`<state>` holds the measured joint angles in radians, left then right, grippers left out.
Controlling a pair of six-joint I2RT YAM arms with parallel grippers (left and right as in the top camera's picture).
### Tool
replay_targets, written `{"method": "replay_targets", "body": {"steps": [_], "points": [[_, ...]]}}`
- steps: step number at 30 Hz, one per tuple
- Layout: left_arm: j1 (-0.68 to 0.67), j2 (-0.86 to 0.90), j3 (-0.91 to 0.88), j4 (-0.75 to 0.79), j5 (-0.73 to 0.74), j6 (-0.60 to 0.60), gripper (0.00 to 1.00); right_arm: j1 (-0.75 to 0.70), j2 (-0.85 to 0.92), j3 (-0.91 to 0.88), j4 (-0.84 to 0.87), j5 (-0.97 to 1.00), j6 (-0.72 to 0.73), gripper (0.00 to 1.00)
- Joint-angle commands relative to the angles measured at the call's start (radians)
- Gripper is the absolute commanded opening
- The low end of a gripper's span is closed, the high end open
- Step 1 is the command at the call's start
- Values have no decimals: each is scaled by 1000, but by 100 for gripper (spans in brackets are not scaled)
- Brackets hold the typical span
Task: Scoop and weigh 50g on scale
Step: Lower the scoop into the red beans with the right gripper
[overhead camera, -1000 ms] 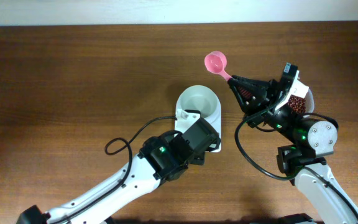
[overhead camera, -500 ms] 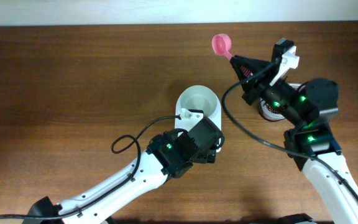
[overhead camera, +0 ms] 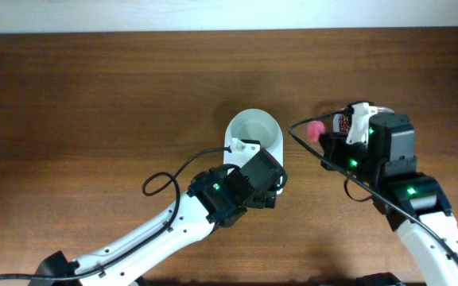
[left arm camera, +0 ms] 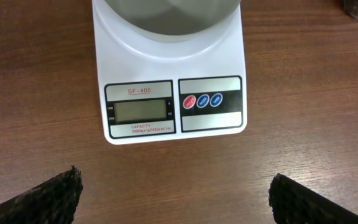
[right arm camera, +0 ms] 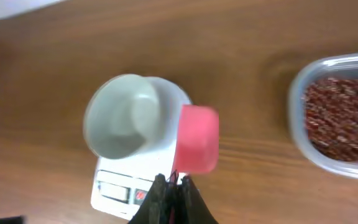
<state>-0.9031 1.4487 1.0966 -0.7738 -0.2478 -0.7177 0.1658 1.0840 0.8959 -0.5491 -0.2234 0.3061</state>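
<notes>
Scale [left arm camera: 169, 68] sits mid-desk [overhead camera: 94, 95], its bowl [right arm camera: 126, 124] empty and the left gripper's [left arm camera: 174, 180] jaws wide apart at its display end, while the tub [right arm camera: 295, 106] of beans [right arm camera: 344, 118] lies rightward, nearer the right gripper [right arm camera: 169, 183], whose jaws are clamped on the pink spoon [right arm camera: 194, 140], its cup pointing away between bowl and tub.

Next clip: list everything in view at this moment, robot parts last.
scale: one, white, mid-table
bowl: one, white, empty, on the scale
tub: one, clear, right of the scale
beans: a heap, red-brown, in the tub
spoon: one, pink, above the table between scale and tub
table: one, dark wood
left gripper: open, black fingers, at the scale's display end
right gripper: shut on the spoon's handle
</notes>
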Motion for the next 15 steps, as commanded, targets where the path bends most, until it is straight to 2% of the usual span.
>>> {"method": "replay_targets", "body": {"steps": [1,4,7,12,15], "points": [[-4,3,0,-1,-11,5,99,-4,-11,6,-44,167,-15,4],[-4,3,0,-1,-11,5,99,-4,-2,6,-40,285,-14,4],[-4,3,0,-1,-11,5,99,-4,-2,6,-5,310,-14,4],[-4,3,0,-1,-11,5,99,-5,10,6,1,605,-21,4],[-4,3,0,-1,-11,5,99,-5,42,6,40,640,-161,4]]}}
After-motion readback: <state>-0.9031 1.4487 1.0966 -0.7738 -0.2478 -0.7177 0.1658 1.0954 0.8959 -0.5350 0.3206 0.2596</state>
